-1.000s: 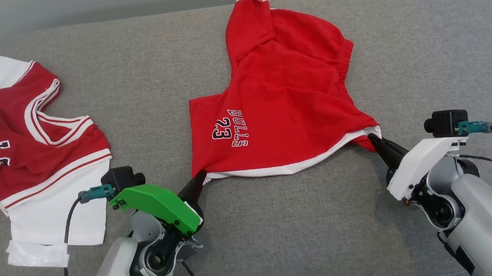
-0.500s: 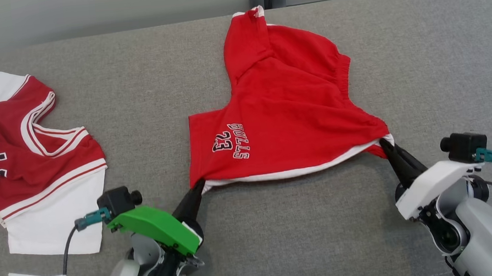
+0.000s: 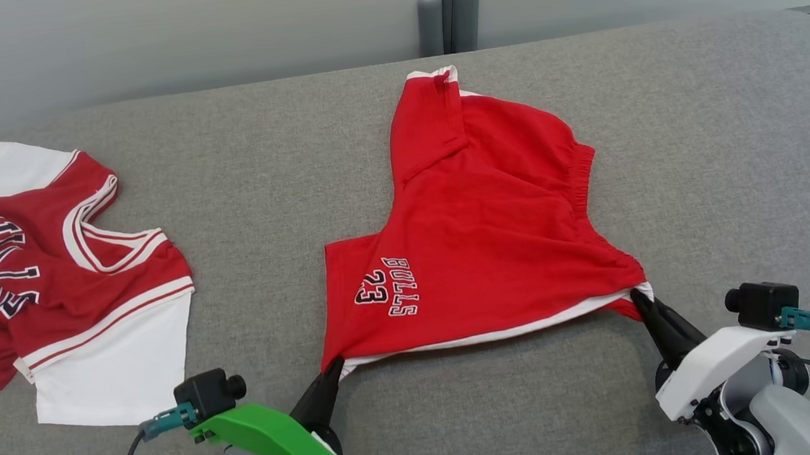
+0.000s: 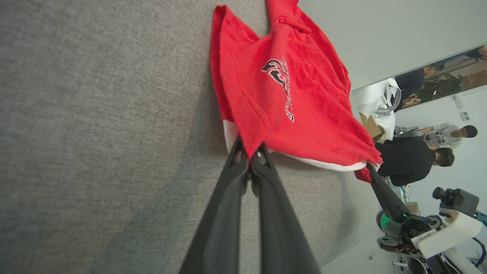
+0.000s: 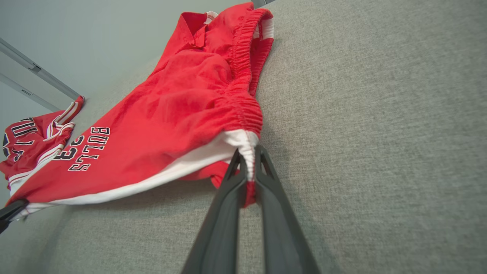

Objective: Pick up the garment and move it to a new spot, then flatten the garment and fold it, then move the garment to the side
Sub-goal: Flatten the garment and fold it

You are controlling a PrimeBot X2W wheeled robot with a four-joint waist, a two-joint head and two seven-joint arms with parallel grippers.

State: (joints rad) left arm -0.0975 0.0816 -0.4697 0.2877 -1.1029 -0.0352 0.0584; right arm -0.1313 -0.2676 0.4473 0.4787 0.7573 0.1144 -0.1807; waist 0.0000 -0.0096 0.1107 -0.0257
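1. Red shorts (image 3: 492, 235): the garment lies at the middle of the grey fabric-covered bench (image 3: 718, 159). One leg reaches toward the far edge.
2. Print (image 3: 388, 290): "BULLS 23" in black-and-white lettering on the near left panel, facing up.
3. Waistband (image 3: 582, 177): gathered elastic, running down the garment's right side.
4. White trim (image 3: 486, 337): runs along the near edge, drawn out in a line between the two hands. The right wrist view shows a shadow on the bench beneath it.
5. Left hand (image 3: 333, 367): clenched on the near left corner of the shorts, with red cloth pinched between the dark fingertips. A green cover (image 3: 266, 441) sits on its wrist.
6. Right hand (image 3: 638, 299): clenched on the near right corner, where the waistband meets the white trim. Cloth runs between the fingers. A white cover (image 3: 720, 369) sits on its wrist.
7. Jersey (image 3: 55, 284): red and white with striped trim, lying crumpled at the left of the bench, well apart from the shorts.
8. Wall (image 3: 145, 45): pale grey, behind the far edge of the bench.
9. People (image 4: 411, 160): two, in the background of the left wrist view, beyond the bench.
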